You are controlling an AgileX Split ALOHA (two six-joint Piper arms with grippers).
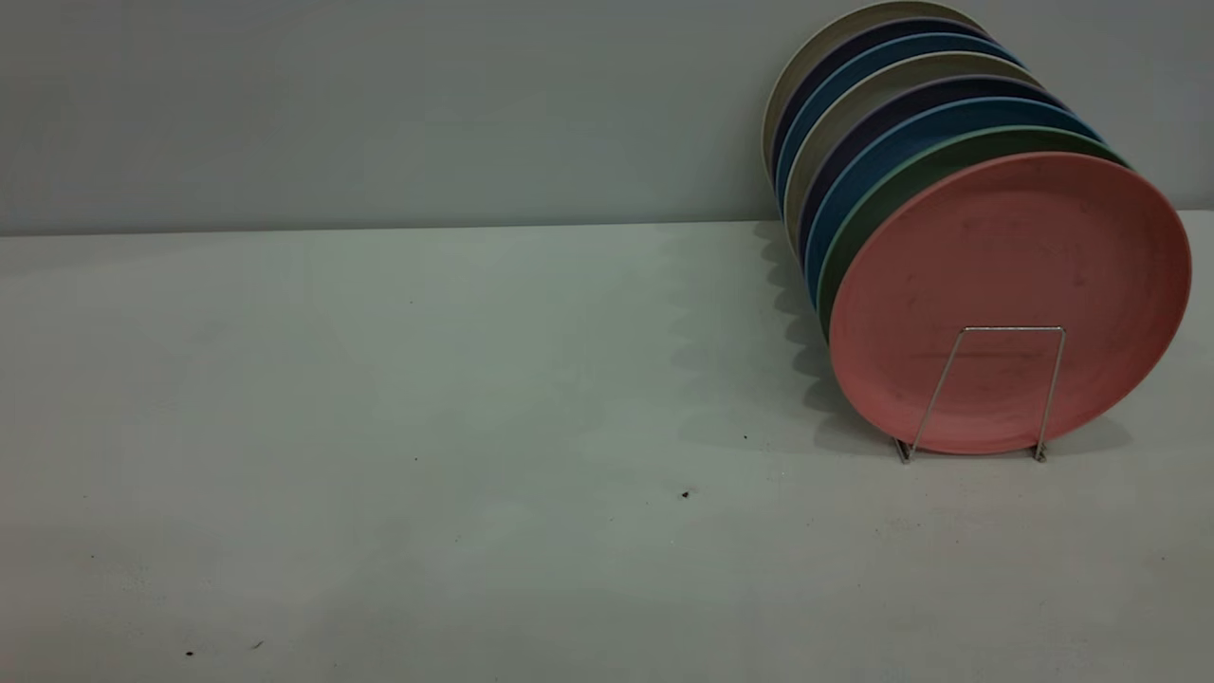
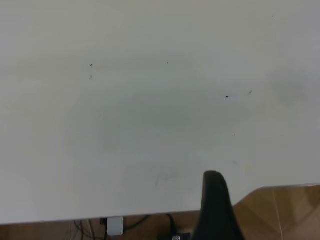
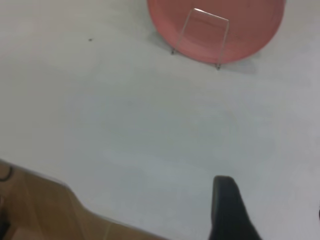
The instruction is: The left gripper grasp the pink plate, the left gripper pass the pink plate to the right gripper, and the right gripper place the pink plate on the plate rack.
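Note:
The pink plate (image 1: pixel 1010 266) stands upright at the front of the plate rack (image 1: pixel 1013 329), behind the rack's front wire loop, at the right of the table. It also shows in the right wrist view (image 3: pixel 250 25) with the rack loop (image 3: pixel 210 14) in front of it. Neither gripper shows in the exterior view. My right gripper (image 3: pixel 272 197) is over the bare table, well short of the rack, with one dark finger (image 3: pixel 225 205) showing and nothing between the jaws. My left gripper (image 2: pixel 265 187) is near the table's edge, one finger (image 2: pixel 215 200) showing, empty.
Behind the pink plate stand a dark green plate (image 1: pixel 877 204), blue plates (image 1: pixel 844 190) and several more in a row. The grey table (image 1: pixel 474 427) meets a wall at the back. The wrist views show the table edge and wooden floor (image 2: pixel 285 210).

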